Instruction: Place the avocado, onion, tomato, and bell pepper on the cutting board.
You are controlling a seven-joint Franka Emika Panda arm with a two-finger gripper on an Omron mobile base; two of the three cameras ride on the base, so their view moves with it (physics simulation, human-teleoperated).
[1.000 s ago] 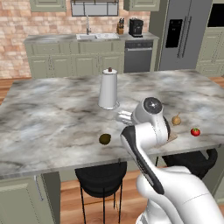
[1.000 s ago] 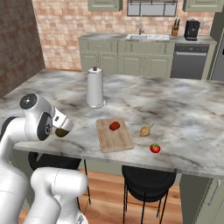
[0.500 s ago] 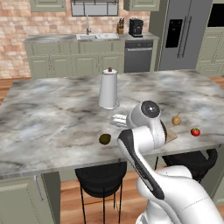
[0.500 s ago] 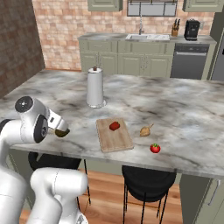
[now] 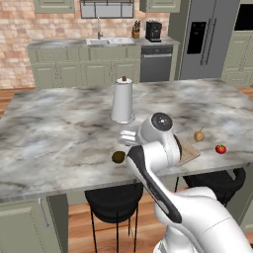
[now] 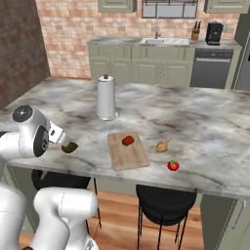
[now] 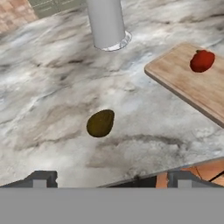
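The dark olive avocado [image 7: 100, 123] lies alone on the marble island near its front edge, also visible as avocado [image 5: 118, 157] and avocado [image 6: 70, 147]. My gripper [image 7: 112, 180] hovers just above and in front of it, open, with nothing between its fingertips [image 7: 41, 179]. The light wooden cutting board [image 6: 128, 154] carries the red bell pepper [image 6: 128, 140]. Just right of the board lies the tan onion [image 6: 162, 145], and the tomato [image 6: 173, 165] sits nearer the front edge. In the hand view the cutting board [image 7: 188, 85] and bell pepper [image 7: 202, 61] are at upper right.
A tall paper towel roll [image 6: 106, 97] stands on the island behind the avocado and board. Black stools [image 6: 163, 205] sit under the island's front edge. A sink counter and dishwasher line the far brick wall.
The arm has swung a little to the left and brought the hand closer over the avocado. The jaws stayed open; the produce has not moved.
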